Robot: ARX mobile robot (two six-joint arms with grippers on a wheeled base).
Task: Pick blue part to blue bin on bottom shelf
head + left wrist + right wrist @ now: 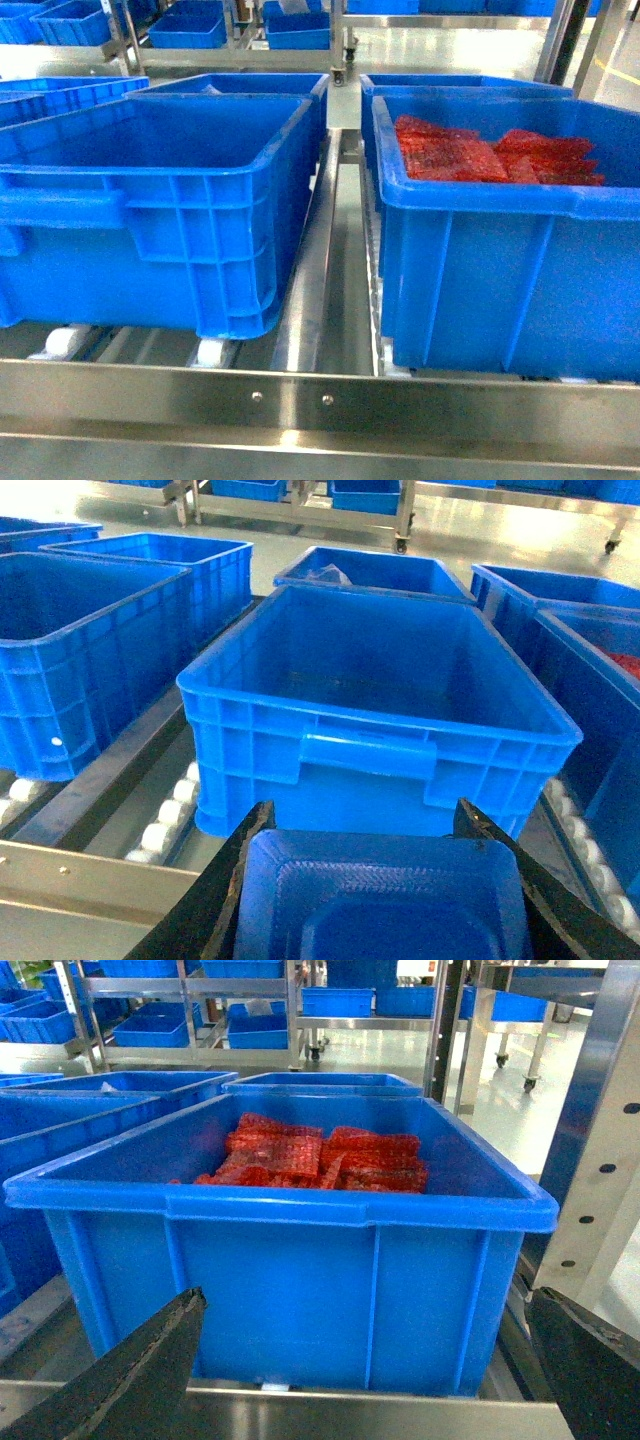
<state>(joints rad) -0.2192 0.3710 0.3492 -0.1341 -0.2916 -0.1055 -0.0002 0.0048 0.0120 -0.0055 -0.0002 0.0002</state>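
Observation:
The blue part [380,900] fills the bottom of the left wrist view as a rounded blue square face; the rest of it is hidden. My left gripper [363,818] is shut on it, one black finger on each side. Just ahead, an empty blue bin [370,680] [150,190] stands on the bottom shelf's white rollers [165,825]. My right gripper [365,1300] is open and holds nothing. It faces the front wall of a blue bin of red mesh packets [320,1155]. Neither gripper shows in the head view.
The shelf's riveted front rail [300,400] runs across the near edge, and a steel centre divider rail [310,250] separates the two bins. More blue bins [70,650] stand to the left and behind. A steel upright [600,1130] stands at the right.

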